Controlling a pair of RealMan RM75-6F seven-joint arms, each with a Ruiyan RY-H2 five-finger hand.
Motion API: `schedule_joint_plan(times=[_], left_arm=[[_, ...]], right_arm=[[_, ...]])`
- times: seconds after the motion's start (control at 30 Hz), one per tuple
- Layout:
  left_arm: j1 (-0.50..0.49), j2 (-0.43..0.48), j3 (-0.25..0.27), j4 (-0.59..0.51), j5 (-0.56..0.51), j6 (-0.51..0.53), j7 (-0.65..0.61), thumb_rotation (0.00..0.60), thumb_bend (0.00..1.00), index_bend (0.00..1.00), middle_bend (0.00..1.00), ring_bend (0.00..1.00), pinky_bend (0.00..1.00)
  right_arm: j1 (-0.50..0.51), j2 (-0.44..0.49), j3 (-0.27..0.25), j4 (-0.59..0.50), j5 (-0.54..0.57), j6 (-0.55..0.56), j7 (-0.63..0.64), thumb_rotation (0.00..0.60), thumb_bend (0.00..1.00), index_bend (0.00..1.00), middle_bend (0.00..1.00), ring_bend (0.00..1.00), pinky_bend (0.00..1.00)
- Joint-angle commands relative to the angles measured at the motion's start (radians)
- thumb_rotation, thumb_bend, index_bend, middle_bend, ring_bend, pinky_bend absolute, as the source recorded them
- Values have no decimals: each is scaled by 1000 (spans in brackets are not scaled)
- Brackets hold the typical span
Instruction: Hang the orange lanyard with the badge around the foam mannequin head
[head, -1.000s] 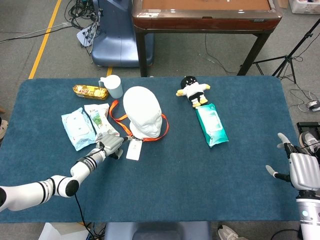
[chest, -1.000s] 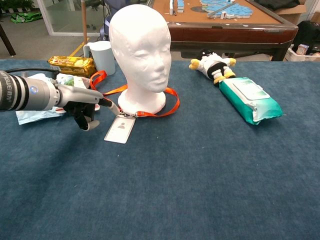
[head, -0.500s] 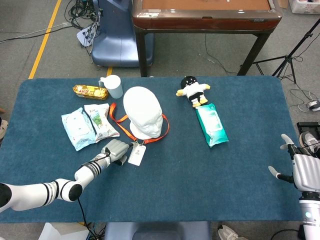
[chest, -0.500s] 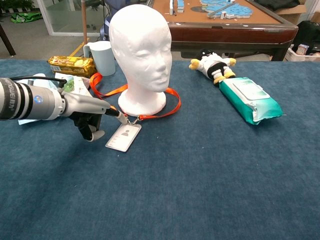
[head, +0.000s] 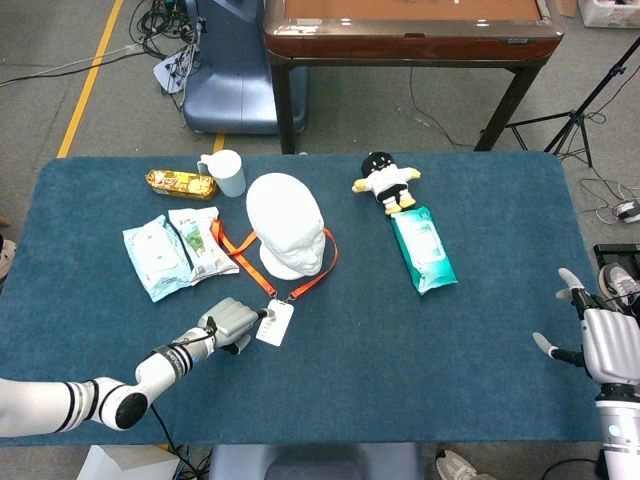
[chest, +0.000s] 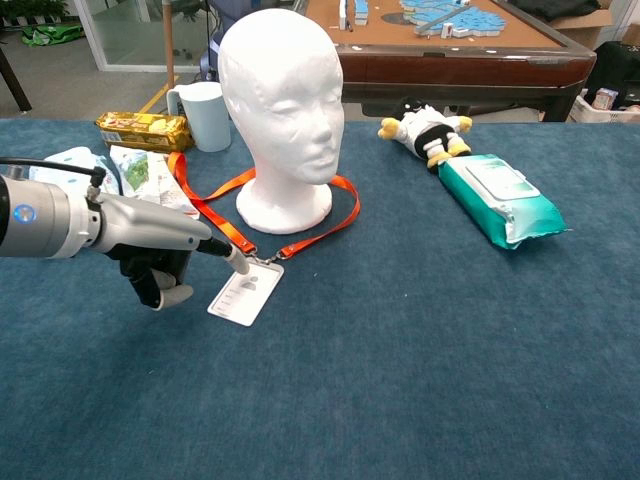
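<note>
Pinching the orange lanyard (chest: 215, 215) beside its badge (chest: 245, 294), the left hand (chest: 160, 252) draws that end across the table, away from the foam mannequin head (chest: 283, 105); right hand (head: 608, 340), lower right, fingers apart.

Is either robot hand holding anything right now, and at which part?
The left robot hand pinches the orange lanyard at its clip end, just above the badge. The right robot hand holds nothing, fingers apart.
</note>
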Motion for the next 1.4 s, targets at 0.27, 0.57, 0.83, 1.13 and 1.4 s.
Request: schedule_joint_plan(times=[0.27, 0.57, 0.83, 1.13, 1.4], left_arm=[[20, -37, -39, 35, -6, 81, -10, 600, 550, 108, 968, 1000, 958], [-11, -113, -62, 130, -91, 53, 10, 600, 550, 106, 968, 1000, 958], [-29, -150, -44, 177, -146, 34, 44, 600, 550, 102, 968, 1000, 958], [-32, -119, -17, 108, -144, 40, 67, 600, 550, 102, 968, 1000, 958], [-29, -88, 9, 26, -125, 68, 92, 600, 549, 103, 964, 1000, 958]], right_arm=[[-11, -2, -1, 1, -4, -1, 6, 600, 180, 54, 348, 346, 515], [-19, -3, 5, 4, 3, -1, 10, 600, 181, 54, 354, 353, 515], [-24, -5, 8, 8, 9, -5, 12, 600, 180, 54, 356, 354, 515], [-25, -7, 11, 11, 9, -14, 15, 600, 181, 54, 356, 354, 515], [-28, -6, 12, 8, 1, -12, 15, 600, 181, 54, 356, 354, 515]])
